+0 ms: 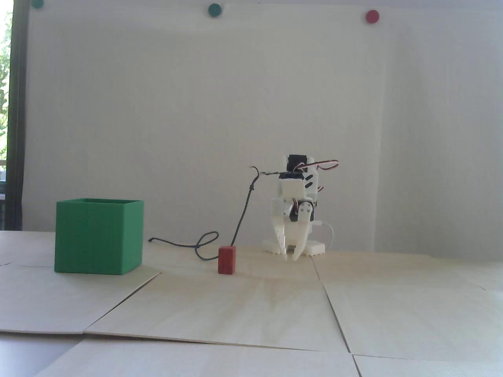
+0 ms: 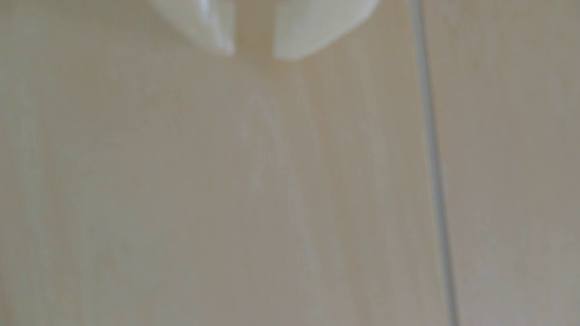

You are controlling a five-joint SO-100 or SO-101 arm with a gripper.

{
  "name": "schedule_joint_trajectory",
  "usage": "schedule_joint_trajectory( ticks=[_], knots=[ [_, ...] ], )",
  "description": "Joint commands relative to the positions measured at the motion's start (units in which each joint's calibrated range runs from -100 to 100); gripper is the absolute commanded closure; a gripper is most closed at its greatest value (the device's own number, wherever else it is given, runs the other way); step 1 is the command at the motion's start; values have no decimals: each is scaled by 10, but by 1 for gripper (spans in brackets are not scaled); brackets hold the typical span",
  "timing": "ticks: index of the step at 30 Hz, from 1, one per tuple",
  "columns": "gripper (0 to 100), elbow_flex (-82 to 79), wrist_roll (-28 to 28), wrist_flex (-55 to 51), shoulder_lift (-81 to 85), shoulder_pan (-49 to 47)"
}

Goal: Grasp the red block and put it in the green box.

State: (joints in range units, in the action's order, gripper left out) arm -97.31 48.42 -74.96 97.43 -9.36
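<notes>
In the fixed view the small dark-red block [image 1: 227,259] stands upright on the pale wooden table. The large bright-green box [image 1: 98,237] stands further left with its top open. My white gripper [image 1: 290,257] points down at a slant, tips just above the table, right of the red block and clear of it. In the wrist view the gripper [image 2: 254,55] enters from the top edge. A narrow strip of bare table shows between its two blurred fingertips, so it is slightly open and holds nothing. Neither block nor box appears in the wrist view.
A thin dark cable [image 1: 239,220] runs from the arm down to the table and loops behind the red block. The arm's white base [image 1: 314,248] sits behind the gripper. Seams between table panels [image 2: 433,156] cross the surface. Coloured dots are on the wall.
</notes>
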Motion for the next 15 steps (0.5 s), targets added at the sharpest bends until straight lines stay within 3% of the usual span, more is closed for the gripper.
schedule_joint_trajectory(
  ticks=[1, 15],
  knots=[
    [97, -11, -5, -18, 12, -2],
    [98, -11, -4, -17, 13, -72]
  ],
)
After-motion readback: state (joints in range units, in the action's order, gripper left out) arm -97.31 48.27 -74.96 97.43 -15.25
